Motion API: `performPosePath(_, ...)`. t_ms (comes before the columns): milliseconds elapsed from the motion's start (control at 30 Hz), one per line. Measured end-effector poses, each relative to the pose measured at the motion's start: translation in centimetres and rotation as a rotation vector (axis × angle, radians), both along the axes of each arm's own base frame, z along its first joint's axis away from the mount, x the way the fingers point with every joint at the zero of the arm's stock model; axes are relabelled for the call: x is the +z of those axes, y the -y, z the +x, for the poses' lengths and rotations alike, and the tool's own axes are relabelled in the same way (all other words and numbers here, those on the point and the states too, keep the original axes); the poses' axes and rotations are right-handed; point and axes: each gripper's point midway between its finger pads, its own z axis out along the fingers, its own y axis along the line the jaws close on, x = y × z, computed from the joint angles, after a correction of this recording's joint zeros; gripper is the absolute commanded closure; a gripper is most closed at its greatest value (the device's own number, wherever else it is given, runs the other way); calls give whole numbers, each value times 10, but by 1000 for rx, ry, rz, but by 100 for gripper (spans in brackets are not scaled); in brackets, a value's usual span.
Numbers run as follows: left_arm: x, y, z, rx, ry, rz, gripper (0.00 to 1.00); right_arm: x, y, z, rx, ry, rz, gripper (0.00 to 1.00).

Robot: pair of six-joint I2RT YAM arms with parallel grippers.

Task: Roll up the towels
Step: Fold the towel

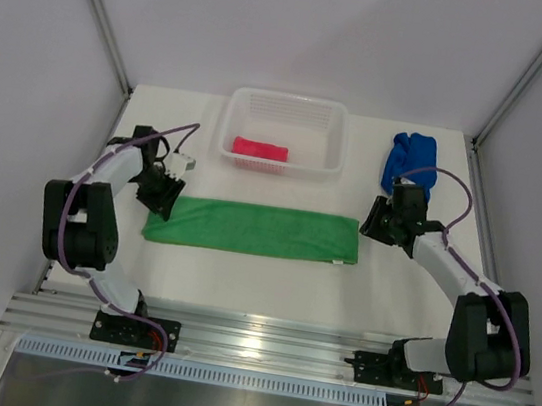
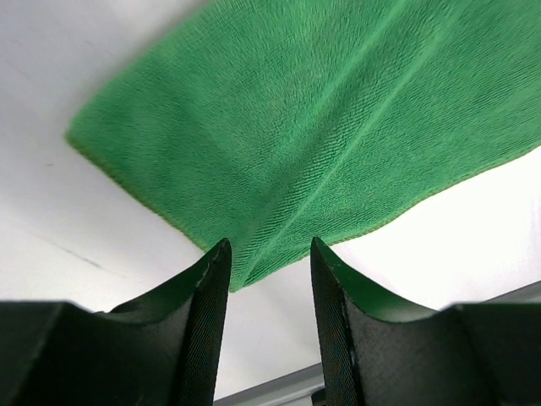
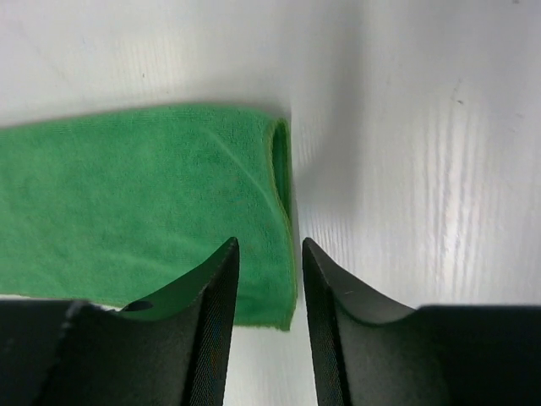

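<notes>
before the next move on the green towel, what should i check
1. green towel lying flat as a long strip: ok
2. left tool open at the strip's left end: ok
3. right tool open over the strip's right end: ok
4. pink towel in the basket: ok
5. blue towel rolled: not ok, it lies crumpled at the far right

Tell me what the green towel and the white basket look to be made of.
Green towel: soft cloth, probably microfibre or terry. It is matte, with a fine ribbed pile and a hemmed edge that show in the wrist views.
Basket: seemingly moulded plastic. It is white and smooth-looking, with a rigid rim and slotted mesh walls.
</notes>
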Motion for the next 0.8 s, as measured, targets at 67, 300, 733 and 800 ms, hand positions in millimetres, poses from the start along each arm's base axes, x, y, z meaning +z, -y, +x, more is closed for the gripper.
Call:
performPosePath(67, 10, 0, 7, 10, 41, -6, 54, -10, -4, 9, 17, -23, 19, 60)
performPosePath(300, 14, -13, 9, 57, 64, -8, 54, -55, -12, 21, 75, -141, 57, 59)
performPosePath(733, 11, -16, 4, 67, 61, -8, 53, -60, -24, 43, 72, -81, 168, 62)
performPosePath(800, 11, -16, 4, 67, 61, -8, 53, -60, -26, 46, 66, -76, 185, 62)
